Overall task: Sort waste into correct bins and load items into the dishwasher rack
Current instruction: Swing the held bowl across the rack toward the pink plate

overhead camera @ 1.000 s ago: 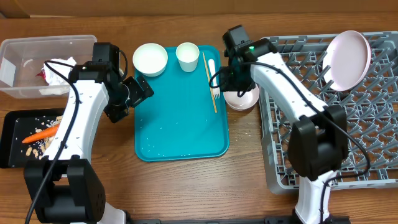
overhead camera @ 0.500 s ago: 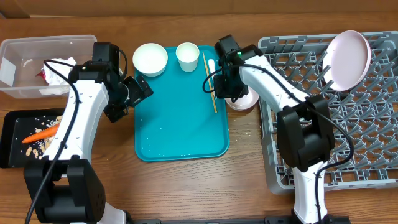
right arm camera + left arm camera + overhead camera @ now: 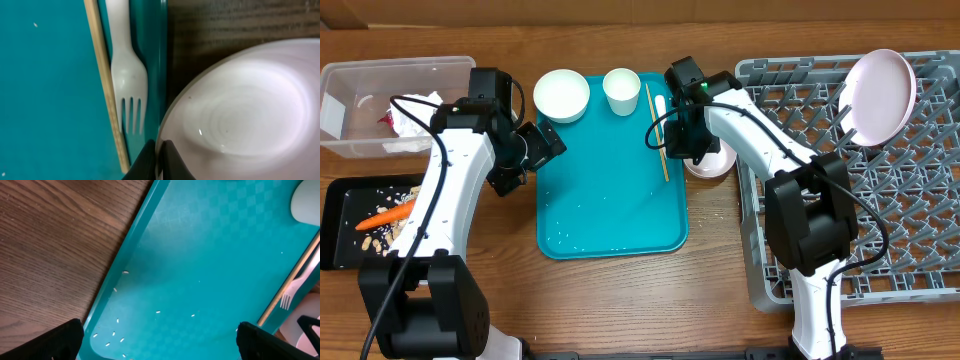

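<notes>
Pinching the rim of the small bowl (image 3: 245,115), the right pincer (image 3: 159,154) is now fully closed; a second ago it was part-open. Its two tips meet on the edge at about 9 o'clock of the bowl in the wrist view. In the overhead view the arm has also come down at the bowl's 9 o'clock side. The bowl sits on the tabletop, just off the 2 o'clock edge of the teal tray (image 3: 610,200), between tray and rack (image 3: 920,200). The grasp looks made, so lifting the bowl into the rack, where a plate (image 3: 880,92) already stands, is likely next. The thin rim hold could slip. The left pincer (image 3: 160,345) hangs wide and empty over the tray's 9 o'clock side.
</notes>
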Available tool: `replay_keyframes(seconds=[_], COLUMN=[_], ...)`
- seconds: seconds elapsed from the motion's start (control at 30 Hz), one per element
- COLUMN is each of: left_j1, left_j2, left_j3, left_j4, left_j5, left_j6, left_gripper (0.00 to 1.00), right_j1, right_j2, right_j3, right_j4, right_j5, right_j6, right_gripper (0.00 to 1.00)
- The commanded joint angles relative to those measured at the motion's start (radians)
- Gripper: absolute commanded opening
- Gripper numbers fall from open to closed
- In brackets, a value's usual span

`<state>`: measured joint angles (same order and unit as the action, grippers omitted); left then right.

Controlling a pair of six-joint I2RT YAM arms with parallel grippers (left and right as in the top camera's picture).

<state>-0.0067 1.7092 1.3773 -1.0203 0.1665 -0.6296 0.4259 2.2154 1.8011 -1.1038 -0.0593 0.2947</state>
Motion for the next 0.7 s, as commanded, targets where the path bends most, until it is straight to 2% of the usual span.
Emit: replay_keyframes(seconds=[0.0, 0.43, 0.67], left_j1=[-0.003, -0.003, -0.003], left_j2=[-0.014, -0.014, -0.014], left_j3=[0.01, 0.01, 0.007], left_j4=[0.004, 0.003, 0.002], left_j5=[-0.018, -0.018, -0.017], left_j6=[0.005, 0.005, 0.005], left_gripper=[1.0, 1.0, 1.0], right_j1=[-0.004, -0.095, -0.288], right_j2=[0.006, -0.109, -0.245], right_j3=[0.058, 0.436, 0.478], right_j4=[-0.06, -0.368, -0.429], right_j5=[-0.002, -0.061, -0.306], right_j6=[0.013, 0.012, -0.061], right_gripper=[0.04, 0.04, 0.04])
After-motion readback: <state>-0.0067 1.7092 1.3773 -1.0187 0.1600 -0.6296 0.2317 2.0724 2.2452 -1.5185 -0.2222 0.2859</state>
